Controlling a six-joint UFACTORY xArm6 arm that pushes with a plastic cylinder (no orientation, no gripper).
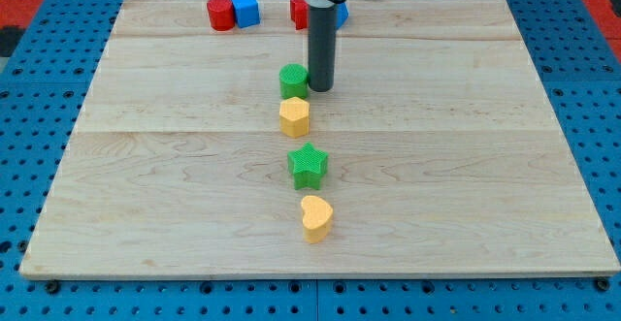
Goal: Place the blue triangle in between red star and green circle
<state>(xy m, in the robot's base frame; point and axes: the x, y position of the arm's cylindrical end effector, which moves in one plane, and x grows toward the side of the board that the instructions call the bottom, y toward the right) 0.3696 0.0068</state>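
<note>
My tip rests on the board just to the right of a green round-looking block, close to it or touching it. Behind the rod, at the view's top, a red block and a blue block show on either side of it. Both are partly hidden, so their shapes cannot be made out. Further left at the top stand another red block and a blue cube, side by side.
A yellow hexagon sits right below the green round block. Lower down the middle are a green star and a yellow heart. The wooden board lies on a blue pegboard.
</note>
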